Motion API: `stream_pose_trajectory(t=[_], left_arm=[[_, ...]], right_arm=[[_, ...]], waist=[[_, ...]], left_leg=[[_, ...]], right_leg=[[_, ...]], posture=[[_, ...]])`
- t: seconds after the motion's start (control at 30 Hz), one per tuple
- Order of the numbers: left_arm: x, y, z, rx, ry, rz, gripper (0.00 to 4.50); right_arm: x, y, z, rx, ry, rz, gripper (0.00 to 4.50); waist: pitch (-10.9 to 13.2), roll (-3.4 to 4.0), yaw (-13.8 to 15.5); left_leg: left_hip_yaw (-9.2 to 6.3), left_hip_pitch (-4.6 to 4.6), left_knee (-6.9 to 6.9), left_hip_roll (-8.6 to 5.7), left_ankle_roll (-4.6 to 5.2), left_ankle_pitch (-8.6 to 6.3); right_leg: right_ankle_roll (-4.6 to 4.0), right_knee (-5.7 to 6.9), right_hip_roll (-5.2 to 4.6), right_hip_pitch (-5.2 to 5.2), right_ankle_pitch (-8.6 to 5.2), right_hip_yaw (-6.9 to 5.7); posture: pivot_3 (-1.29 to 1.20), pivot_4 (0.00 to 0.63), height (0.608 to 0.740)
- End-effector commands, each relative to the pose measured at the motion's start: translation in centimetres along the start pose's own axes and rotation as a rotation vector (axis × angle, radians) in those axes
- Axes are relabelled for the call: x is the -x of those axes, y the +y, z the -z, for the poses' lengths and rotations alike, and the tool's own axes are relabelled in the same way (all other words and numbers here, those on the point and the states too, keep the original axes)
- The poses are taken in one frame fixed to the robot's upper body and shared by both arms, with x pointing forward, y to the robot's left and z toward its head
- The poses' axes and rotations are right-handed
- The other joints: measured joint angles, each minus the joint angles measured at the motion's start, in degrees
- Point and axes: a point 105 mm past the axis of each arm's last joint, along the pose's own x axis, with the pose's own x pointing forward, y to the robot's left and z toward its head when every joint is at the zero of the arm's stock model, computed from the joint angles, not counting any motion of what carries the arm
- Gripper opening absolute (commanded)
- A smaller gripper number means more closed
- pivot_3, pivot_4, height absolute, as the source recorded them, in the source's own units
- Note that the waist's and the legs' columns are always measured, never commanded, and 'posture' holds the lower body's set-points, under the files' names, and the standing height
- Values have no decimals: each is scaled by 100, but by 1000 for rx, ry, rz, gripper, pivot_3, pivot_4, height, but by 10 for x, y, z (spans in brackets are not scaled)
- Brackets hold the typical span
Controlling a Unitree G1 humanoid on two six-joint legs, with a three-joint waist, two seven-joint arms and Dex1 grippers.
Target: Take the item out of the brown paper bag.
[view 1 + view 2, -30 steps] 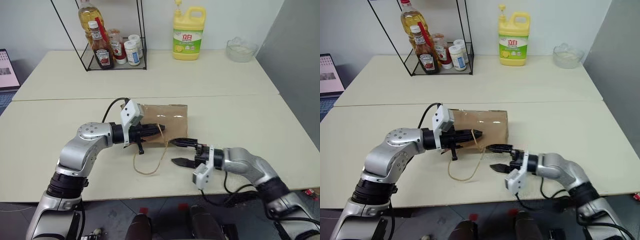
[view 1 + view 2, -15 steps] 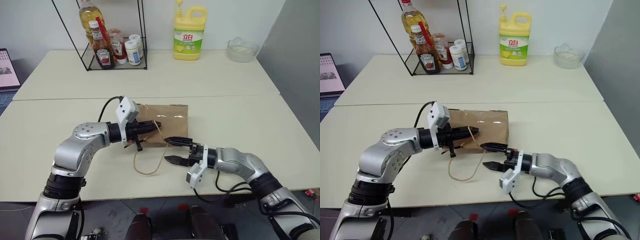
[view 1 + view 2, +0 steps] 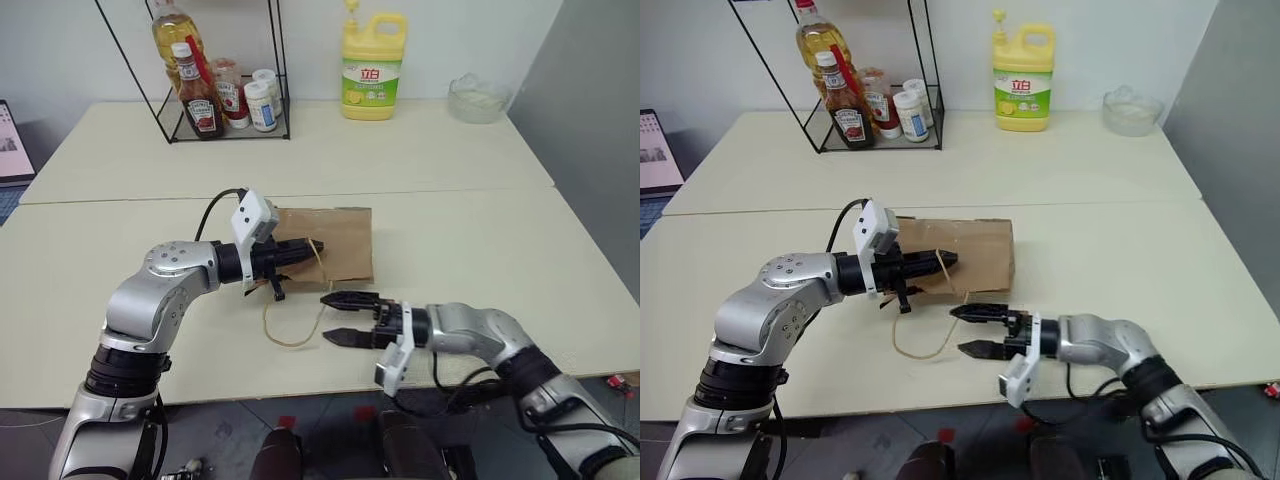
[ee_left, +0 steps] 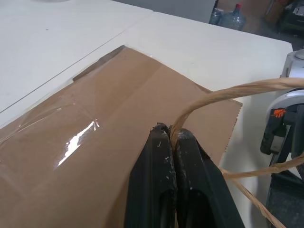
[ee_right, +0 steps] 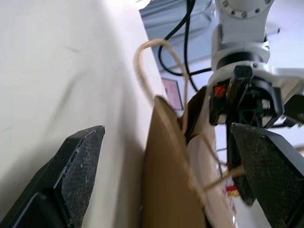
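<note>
The brown paper bag lies flat on the near worktop, its mouth facing the robot, and nothing has come out of it yet. The item is not to be seen; I judge it is inside the bag.

The left tool is clamped tight on one twisted handle at the bag's mouth, lifting that edge a little. The other handle loop trails loose on the worktop. The right tool hangs with its fingers spread wide, holding nothing, level and just in front of the mouth.

So the opening is held; reaching in, gripping the item and drawing it out are all left.

At the back stands a yellow detergent jug with a green label in Chinese characters. In the wire rack a ketchup bottle carries a label too small to read.
</note>
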Motion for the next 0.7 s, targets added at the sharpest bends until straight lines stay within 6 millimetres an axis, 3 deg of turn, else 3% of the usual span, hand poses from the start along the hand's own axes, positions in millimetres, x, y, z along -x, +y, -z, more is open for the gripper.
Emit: stream_pose_trajectory(t=[0.03, 0.13, 0.5, 0.7], left_arm=[[1, -3, -13, -41, -34, 6, 39], [1, -5, -13, -40, -37, 9, 0], [3, -3, -15, -30, -40, -11, 0], [4, 12, -26, -35, -41, -76, 0]], right_arm=[[-12, -7, 5, 18, 3, 30, 4500], [-14, -7, 9, 12, 8, 30, 3907], [-3, 6, 4, -23, -10, -20, 34], [2, 24, 1, -89, 0, -105, 34]], waist=[[0, 0, 1], [0, 0, -4], [0, 0, -5], [-1, -1, 0]], left_leg=[[1, -1, 0, 0, 0, 0], [1, 0, 0, 0, 0, 0], [1, 0, -1, 0, 0, 0], [0, 0, 0, 0, 1, 0]], right_leg=[[0, -1, -1, 0, 0, 0], [0, -1, -1, 0, 0, 0], [0, 0, -1, 0, 0, 0], [0, 0, -1, 0, 0, 0]], posture=[[0, 150, 740], [0, 150, 740], [0, 150, 740], [0, 150, 740]])
